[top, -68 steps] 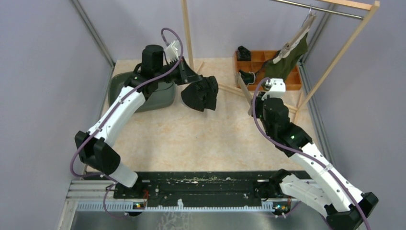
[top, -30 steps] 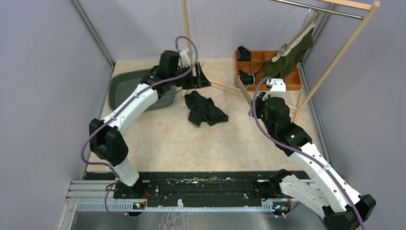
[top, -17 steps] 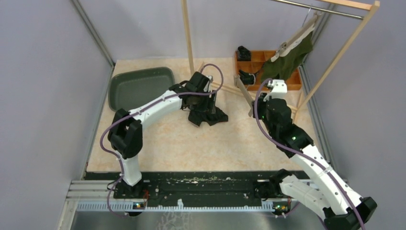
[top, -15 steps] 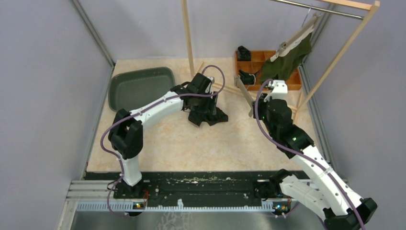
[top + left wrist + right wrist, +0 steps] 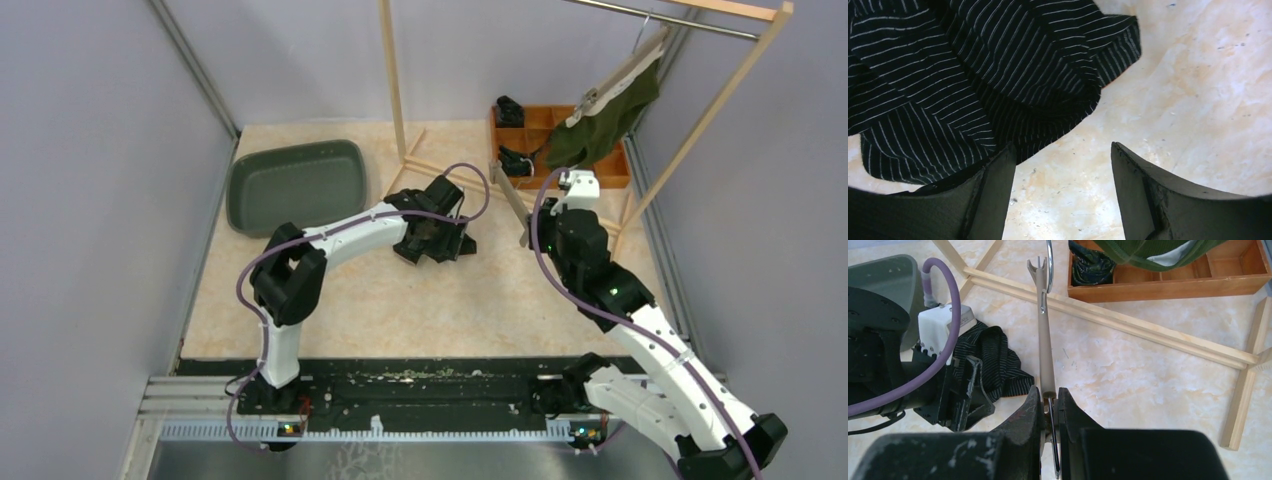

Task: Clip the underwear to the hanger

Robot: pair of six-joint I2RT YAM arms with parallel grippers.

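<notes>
Since two seconds ago, the left arm has swung off the tray (image 5: 290, 185), and the underwear (image 5: 410, 250) now lies crumpled mid-table under its wrist. Left wrist view: the left gripper (image 5: 1063, 192) spreads wide and empty, striped black cloth just beyond its fingers (image 5: 993, 195). Right wrist view: the right gripper (image 5: 1049, 395) is clamped narrow on the hanger (image 5: 1044, 340), which points away toward a wooden box (image 5: 1173, 289).

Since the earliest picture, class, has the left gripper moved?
Yes. The left gripper went rightward, away from the green tray, to the striped underwear.
</notes>
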